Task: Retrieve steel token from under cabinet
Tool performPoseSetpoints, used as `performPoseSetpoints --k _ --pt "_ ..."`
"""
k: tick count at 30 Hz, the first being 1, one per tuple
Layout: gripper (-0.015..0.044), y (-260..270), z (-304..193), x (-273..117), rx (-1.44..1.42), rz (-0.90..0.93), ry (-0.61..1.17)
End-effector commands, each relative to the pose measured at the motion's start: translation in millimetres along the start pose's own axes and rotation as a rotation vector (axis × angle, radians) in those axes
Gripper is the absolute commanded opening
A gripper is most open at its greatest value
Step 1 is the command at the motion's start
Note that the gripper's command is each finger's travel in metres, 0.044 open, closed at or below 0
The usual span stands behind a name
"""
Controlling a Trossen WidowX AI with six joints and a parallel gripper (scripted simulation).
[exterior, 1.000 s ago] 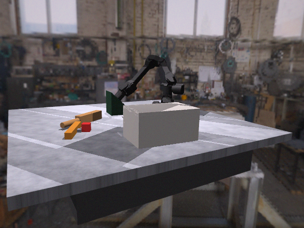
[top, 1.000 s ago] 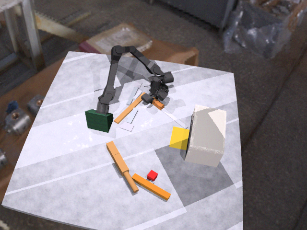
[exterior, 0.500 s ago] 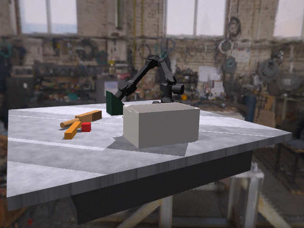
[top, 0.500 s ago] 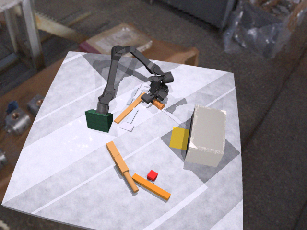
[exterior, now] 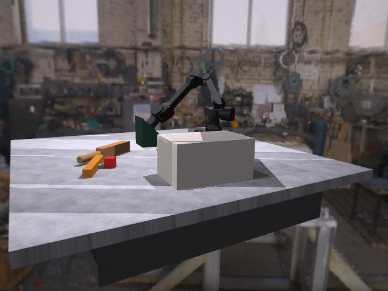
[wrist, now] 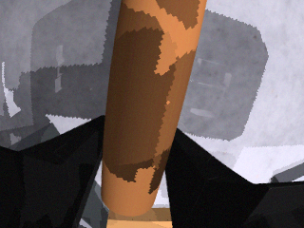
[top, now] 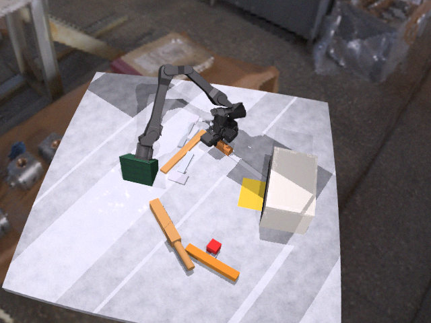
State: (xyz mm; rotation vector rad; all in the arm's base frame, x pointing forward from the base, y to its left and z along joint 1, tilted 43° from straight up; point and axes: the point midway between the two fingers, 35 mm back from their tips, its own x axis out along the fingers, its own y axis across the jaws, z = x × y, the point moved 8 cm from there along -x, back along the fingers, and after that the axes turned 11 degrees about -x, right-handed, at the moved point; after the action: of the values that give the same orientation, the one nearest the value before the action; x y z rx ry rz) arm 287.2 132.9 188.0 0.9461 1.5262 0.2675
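Observation:
My gripper point(top: 218, 141) point(wrist: 137, 128) is shut on the round orange handle point(top: 226, 149) point(wrist: 142, 95) of a tool, low over the table. A thin pale rod point(top: 245, 165) seems to run from the handle towards the cabinet's near front corner; it is faint, and whether its tip touches anything is unclear. The pale cabinet point(top: 292, 180) point(exterior: 216, 161) stands at the right in the top view. The yellow marked area point(top: 250, 194) lies in front of it, with no token seen on it. The steel token is not visible in any view.
An orange stick point(top: 182, 152) lies with one end beside the gripper, near pale flat pieces. The green base block point(top: 139, 170) point(exterior: 144, 134) stands left. A wooden paddle-like tool point(top: 165, 222) point(exterior: 113, 148), an orange bar point(top: 213, 263) point(exterior: 91, 166) and a red cube point(top: 213, 245) point(exterior: 110, 162) lie farther off.

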Motion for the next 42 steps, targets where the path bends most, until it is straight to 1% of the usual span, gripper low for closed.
performPoseSetpoints --k 1,42 --pt "0.0 0 8 0 -0.013 0.003 -0.003" --pt "0.0 -8 66 0 -0.029 0.001 -0.006"
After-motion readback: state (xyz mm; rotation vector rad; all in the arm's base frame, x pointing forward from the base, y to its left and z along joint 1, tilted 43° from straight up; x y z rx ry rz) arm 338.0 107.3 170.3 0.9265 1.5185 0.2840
